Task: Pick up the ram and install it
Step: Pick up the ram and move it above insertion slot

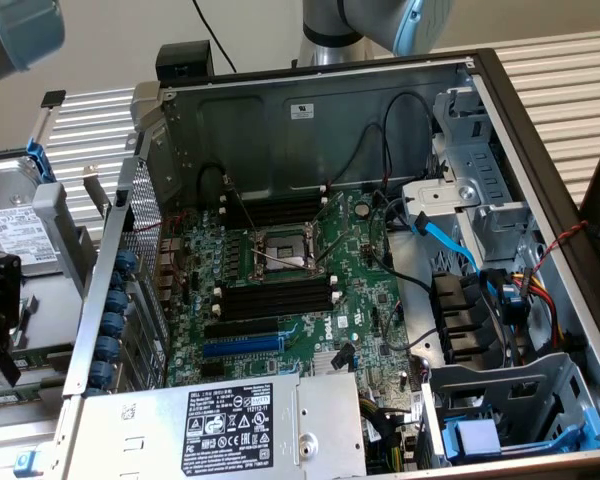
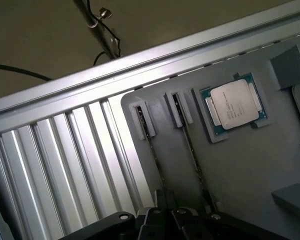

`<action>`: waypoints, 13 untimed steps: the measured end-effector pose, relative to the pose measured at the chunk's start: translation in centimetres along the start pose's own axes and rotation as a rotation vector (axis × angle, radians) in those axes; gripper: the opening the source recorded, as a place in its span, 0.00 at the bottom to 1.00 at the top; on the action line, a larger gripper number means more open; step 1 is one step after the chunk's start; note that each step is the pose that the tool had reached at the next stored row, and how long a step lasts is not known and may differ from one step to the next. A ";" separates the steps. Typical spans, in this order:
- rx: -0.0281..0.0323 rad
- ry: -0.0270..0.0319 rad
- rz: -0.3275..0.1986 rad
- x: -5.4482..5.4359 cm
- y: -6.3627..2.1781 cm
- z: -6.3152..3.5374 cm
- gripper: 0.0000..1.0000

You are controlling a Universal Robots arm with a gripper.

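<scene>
So, gripper (image 2: pixel 166 214) right at the near end of the ram (image 2: pixel 152 145), can't tell if the jaws are clenched or released, ram standing on edge in a slot of the grey tray (image 2: pixel 240 172), second stick (image 2: pixel 190 145) just beside it, CPU (image 2: pixel 235 105) past that, ribbed worktop (image 2: pixel 55 165) beyond the tray

My gripper (image 2: pixel 165 215): cut off by the edge in the wrist view.
Ram (image 2: pixel 151 150): 2 sticks edge-on, near ends hidden behind my gripper.
CPU (image 2: pixel 235 104): print too small to read.
Tray (image 2: pixel 250 170): cut off by the edge.
</scene>
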State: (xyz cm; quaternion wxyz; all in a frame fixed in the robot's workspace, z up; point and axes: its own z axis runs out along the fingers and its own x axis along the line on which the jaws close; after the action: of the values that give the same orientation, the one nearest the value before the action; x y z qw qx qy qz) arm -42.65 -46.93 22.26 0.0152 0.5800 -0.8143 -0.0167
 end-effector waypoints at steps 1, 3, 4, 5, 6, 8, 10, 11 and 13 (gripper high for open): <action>0.0000 0.0003 -0.006 0.0 0.00 0.00 0.11; 0.0002 0.0009 -0.024 0.0 0.00 0.02 0.11; 0.0003 0.0013 -0.036 0.0 0.00 0.02 0.11; 0.0004 0.0018 -0.047 0.0 0.00 0.02 0.11; 0.0003 0.0024 -0.058 0.0 0.00 0.01 0.11; 0.0003 0.0032 -0.078 0.0 0.01 0.01 0.11; 0.0002 0.0035 -0.101 0.0 0.01 0.01 0.11; 0.0001 0.0034 -0.114 -0.1 0.01 0.01 0.11; -0.0004 0.0028 -0.143 -0.1 0.02 0.02 0.11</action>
State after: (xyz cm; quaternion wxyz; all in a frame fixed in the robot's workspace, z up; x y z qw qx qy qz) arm -42.65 -46.87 22.25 0.0152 0.6367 -0.7708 -0.0171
